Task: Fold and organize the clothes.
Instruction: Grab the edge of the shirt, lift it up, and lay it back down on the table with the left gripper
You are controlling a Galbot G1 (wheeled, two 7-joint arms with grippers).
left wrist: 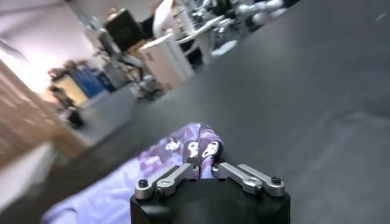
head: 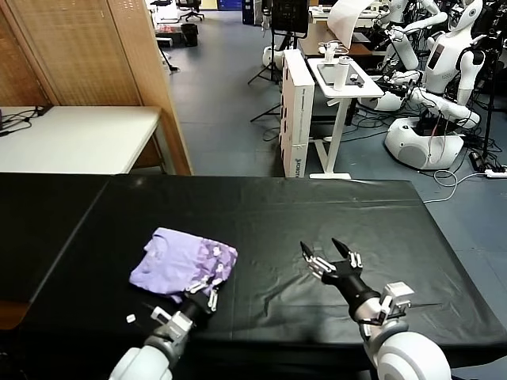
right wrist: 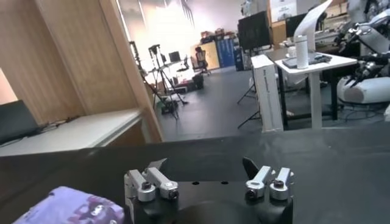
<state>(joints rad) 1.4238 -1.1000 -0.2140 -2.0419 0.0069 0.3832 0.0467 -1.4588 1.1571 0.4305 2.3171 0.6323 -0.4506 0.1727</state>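
Partly hidden by the pinching left claw [head: 207,283], one folded lavender cotton T-shirt [head: 176,257] lies on the black bench [head: 317,214]; right claw [head: 327,255] gapes empty.

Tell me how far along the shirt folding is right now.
Mostly done, it seems: the T-shirt lies as a compact folded bundle on the black table, its printed part showing at one edge. In hand: the left pincer is closed on the bundle's near printed edge. The right pincer is open over bare table, holding nothing. Left: releasing and perhaps squaring or placing the bundle.
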